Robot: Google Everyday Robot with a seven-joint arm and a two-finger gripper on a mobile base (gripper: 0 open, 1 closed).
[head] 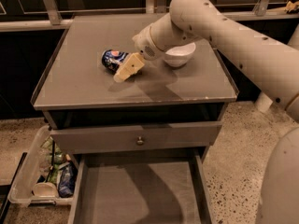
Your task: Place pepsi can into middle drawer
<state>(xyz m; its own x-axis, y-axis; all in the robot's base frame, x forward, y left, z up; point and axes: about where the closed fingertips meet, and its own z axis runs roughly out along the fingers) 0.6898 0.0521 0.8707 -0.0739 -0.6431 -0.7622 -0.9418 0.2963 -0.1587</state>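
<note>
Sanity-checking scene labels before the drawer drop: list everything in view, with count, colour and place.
dark-blue aluminium pepsi can: 1, blue with white and red marks, on its side on the cabinet top
round white bowl: 1, white, on the cabinet top, right of the can
grey wooden cabinet: 1, grey, centre
drawer front with round metal knob: 1, grey, under the top
wide middle drawer: 1, grey, pulled out, lowest
clear plastic bin: 1, floor left, holding assorted items
robot arm: 1, white, from the right
gripper: 1, beige, beside the can
</note>
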